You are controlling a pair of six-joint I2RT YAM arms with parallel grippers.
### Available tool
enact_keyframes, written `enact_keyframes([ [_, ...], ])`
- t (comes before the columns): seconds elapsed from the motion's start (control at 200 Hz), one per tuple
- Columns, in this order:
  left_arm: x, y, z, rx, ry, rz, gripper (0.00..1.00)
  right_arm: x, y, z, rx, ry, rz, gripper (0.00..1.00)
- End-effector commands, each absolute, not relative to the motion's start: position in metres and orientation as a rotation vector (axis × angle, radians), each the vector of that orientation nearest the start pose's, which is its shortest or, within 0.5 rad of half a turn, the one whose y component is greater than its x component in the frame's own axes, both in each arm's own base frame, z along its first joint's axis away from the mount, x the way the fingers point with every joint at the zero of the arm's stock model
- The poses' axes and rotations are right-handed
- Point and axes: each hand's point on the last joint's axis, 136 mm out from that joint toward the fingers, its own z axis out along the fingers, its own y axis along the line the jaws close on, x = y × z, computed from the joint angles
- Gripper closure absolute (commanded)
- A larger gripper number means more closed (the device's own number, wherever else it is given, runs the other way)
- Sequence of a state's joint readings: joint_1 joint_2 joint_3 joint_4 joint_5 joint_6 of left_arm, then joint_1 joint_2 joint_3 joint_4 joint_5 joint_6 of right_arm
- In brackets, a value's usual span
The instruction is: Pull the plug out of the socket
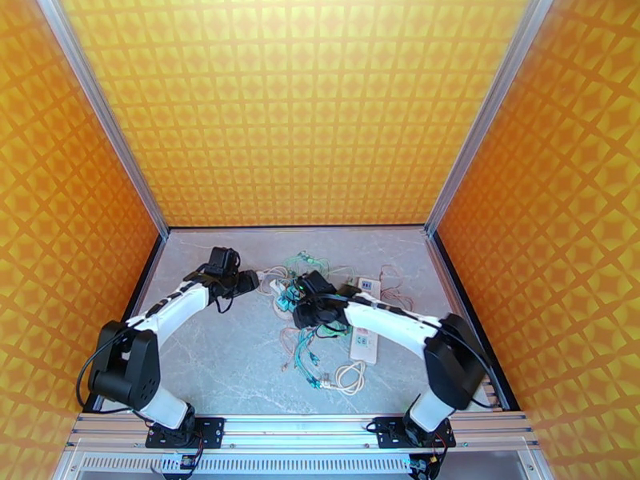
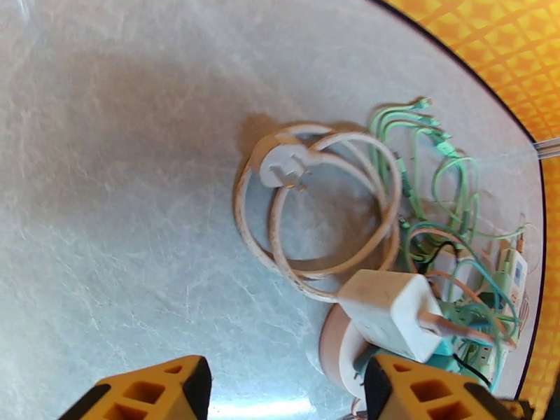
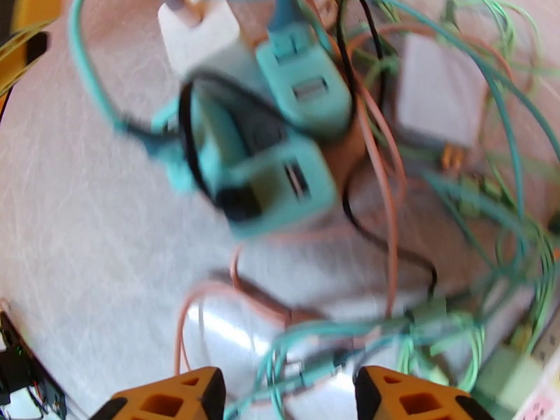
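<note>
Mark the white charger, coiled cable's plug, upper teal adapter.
white charger [image 2: 388,313], left wrist view, top face
coiled cable's plug [image 2: 276,159], left wrist view, pronged face
upper teal adapter [image 3: 304,89], right wrist view, slotted face

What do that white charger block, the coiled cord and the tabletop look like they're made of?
White charger block: probably hard plastic; smooth satin faces, rounded moulded edges.
Coiled cord: likely rubbery or vinyl sheath; it bends in soft loops.
Tabletop: grey, marble-patterned, with glossy glare; stone or laminate, can't tell.
</note>
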State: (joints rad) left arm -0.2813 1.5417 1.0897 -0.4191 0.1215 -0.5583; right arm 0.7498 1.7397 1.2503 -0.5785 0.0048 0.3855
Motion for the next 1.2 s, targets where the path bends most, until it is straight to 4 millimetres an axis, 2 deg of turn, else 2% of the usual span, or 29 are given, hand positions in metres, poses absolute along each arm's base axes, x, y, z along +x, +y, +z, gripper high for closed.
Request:
enact_keyframes([
  [0.0,0.377,-0.131,0.137,-0.234,2.498,-0.482,0.37,0.339,0.303,0.100,-0.548,2.572,0.324,0.43],
  [0.28,0.358,-0.133,0.131,-0.210,2.521,-0.502,0.36,0.360,0.315,0.084,-0.678,2.568,0.222,0.40],
  [0.465,0.356,-0.136,0.131,-0.210,2.524,-0.523,0.36,0.363,0.318,0.072,-0.731,2.573,0.198,0.44],
  [0.655,0.355,-0.144,0.131,-0.175,2.526,-0.586,0.36,0.364,0.322,0.066,-0.761,2.553,0.215,0.42],
  [0.775,0.352,-0.153,0.130,-0.152,2.527,-0.656,0.36,0.366,0.325,0.066,-0.750,2.531,0.239,0.49],
  [0.86,0.349,-0.162,0.130,-0.130,2.528,-0.722,0.38,0.365,0.328,0.070,-0.750,2.513,0.277,0.65],
  [1.05,0.344,-0.180,0.116,-0.113,2.563,-0.840,0.40,0.359,0.333,0.077,-0.728,2.509,0.347,0.63],
  [1.19,0.350,-0.194,0.110,-0.127,2.549,-0.937,0.41,0.351,0.334,0.080,-0.713,2.503,0.373,0.65],
])
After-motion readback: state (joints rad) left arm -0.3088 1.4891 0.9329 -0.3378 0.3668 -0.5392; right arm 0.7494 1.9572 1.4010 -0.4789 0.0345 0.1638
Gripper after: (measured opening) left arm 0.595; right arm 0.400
